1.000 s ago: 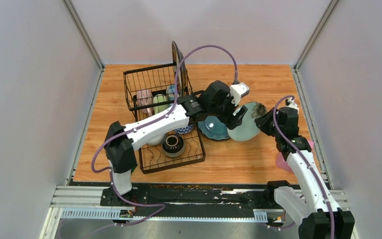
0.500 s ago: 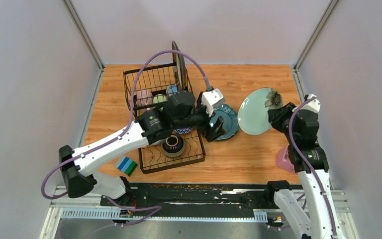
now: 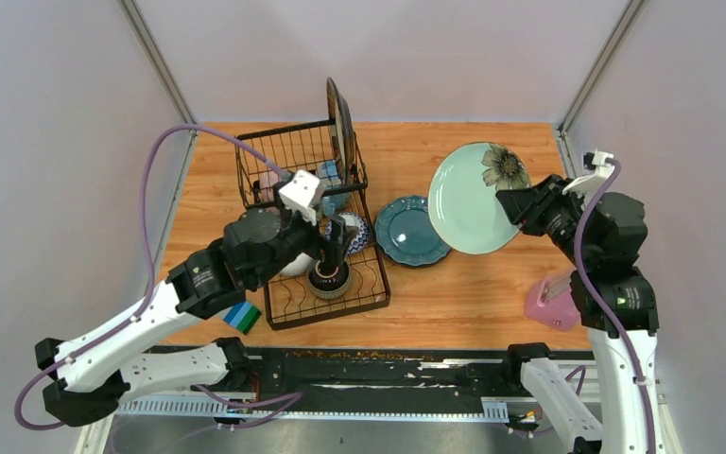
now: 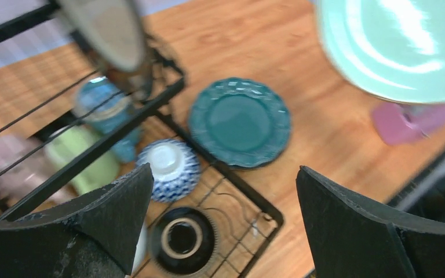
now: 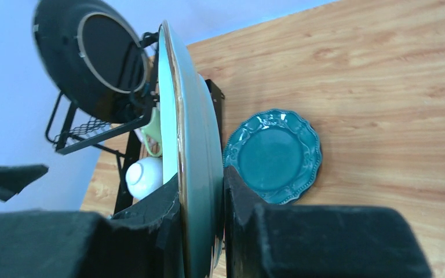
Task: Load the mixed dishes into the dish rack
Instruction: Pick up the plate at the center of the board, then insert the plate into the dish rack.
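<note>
Two arms busy: the right gripper [image 3: 520, 210] clamps the pale green round ceramic plate [image 3: 473, 199] tilted aloft, right of the black wire dish rack [image 3: 288, 151]. The left gripper [image 3: 338, 241] hovers spread wide over the rack's lower tray.

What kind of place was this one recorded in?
Probably a robot test cell, not a real kitchen: a wood-look tabletop boxed in by plain grey panels, a metal rail along the near edge, and a dish rack as a prop.
</note>
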